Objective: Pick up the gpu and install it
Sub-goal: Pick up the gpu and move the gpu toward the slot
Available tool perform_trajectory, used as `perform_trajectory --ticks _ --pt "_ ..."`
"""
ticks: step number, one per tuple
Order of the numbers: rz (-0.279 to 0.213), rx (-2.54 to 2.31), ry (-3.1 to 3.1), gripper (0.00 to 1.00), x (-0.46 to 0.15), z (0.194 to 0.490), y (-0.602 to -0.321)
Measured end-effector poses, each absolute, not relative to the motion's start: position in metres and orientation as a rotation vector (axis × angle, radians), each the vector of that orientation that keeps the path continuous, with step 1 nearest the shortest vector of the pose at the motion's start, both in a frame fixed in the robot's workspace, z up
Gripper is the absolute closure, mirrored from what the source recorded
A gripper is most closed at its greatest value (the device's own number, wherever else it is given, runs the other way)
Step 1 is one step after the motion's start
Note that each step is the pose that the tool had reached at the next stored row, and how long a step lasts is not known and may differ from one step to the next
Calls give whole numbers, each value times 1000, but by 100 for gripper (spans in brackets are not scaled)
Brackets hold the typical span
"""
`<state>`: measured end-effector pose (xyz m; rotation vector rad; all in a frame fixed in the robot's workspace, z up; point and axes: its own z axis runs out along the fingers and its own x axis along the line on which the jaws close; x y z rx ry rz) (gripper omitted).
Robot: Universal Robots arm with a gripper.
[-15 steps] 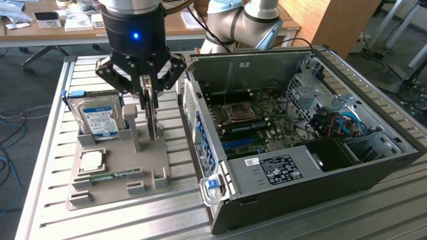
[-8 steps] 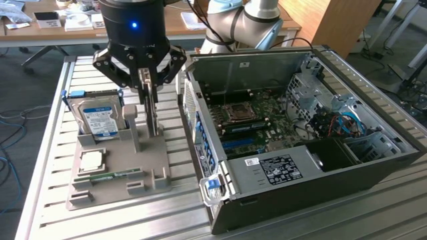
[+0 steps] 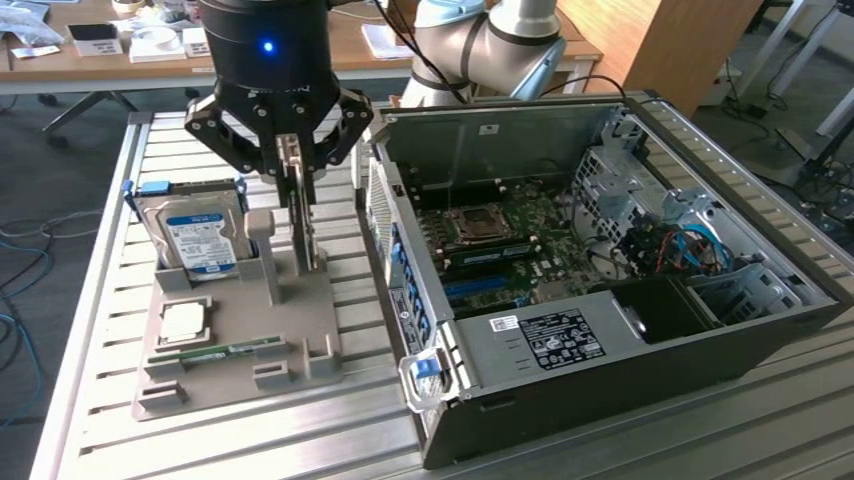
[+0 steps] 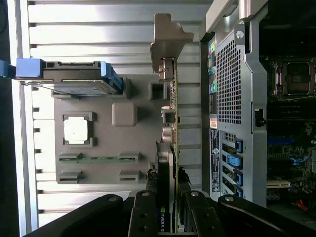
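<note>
Exterior view: hand [image 3: 299,175] clenched on the gpu [image 3: 308,225]. The card stands edge-on over the grey holder [image 3: 240,300] on the desk [image 3: 200,440], just beside the open case [image 3: 747,330]. Long axis about level. Best lifted straight up, card plumb, no twist, since a holder post sits close.

Wrist view: end bracket [image 4: 168,39] is farthest from the hand, out to the side.

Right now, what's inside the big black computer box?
A green circuit board with a square silver socket, plus blue cables. The black labelled power box hides whatever lies beneath it.
</note>
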<state>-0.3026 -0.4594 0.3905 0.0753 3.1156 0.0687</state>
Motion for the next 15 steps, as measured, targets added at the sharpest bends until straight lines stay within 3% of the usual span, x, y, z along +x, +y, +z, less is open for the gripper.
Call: perform_trajectory --ticks 15 --pt "69 75 3116 73 -303 410 -459"
